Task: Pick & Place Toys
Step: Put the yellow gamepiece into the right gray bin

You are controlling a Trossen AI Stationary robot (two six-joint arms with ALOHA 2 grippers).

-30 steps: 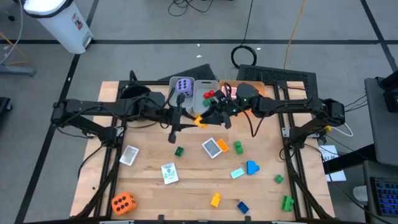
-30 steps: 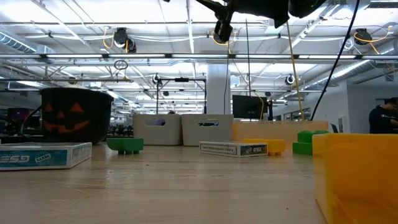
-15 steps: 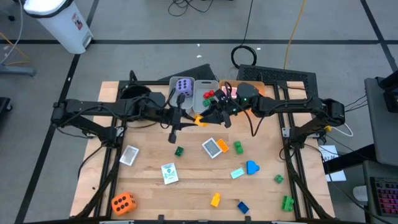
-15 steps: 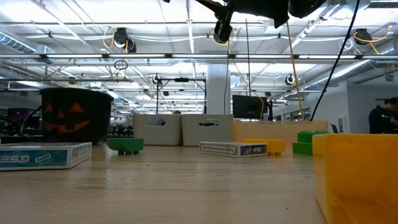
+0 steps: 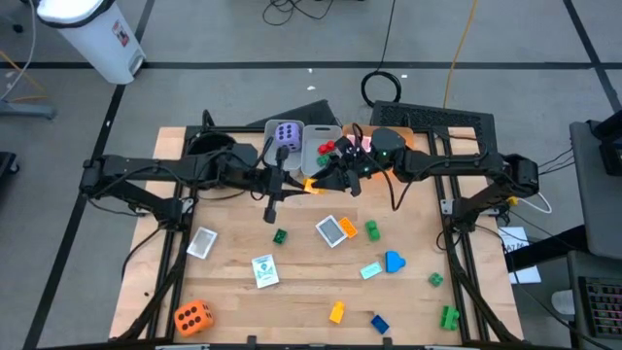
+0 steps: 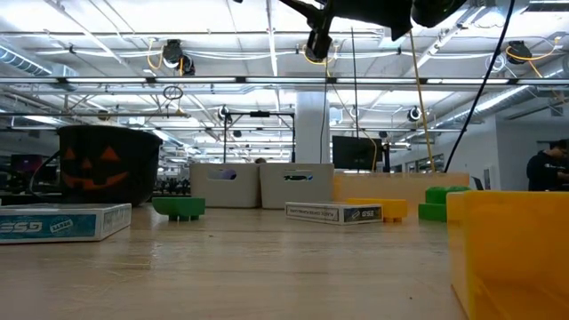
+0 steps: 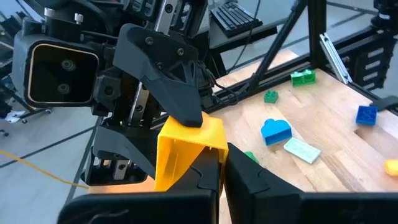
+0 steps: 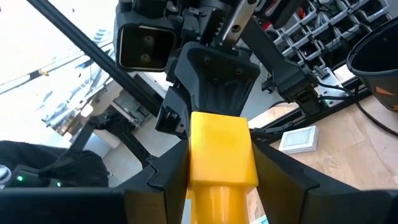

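We read "GSG" on the flat white card box [image 6: 64,221] and on the second white box [image 6: 333,212].

Both dark arms reach inward from opposite sides and meet near the middle of the table's far half, wrists roughly level and facing each other. The left gripper [image 5: 292,184] has its jaws pressed fully together, tips against the yellow brick [image 7: 186,146]. The right gripper [image 5: 321,183] clamps that same brick between its two fingers [image 8: 171,171], jaws held partly apart by its width.
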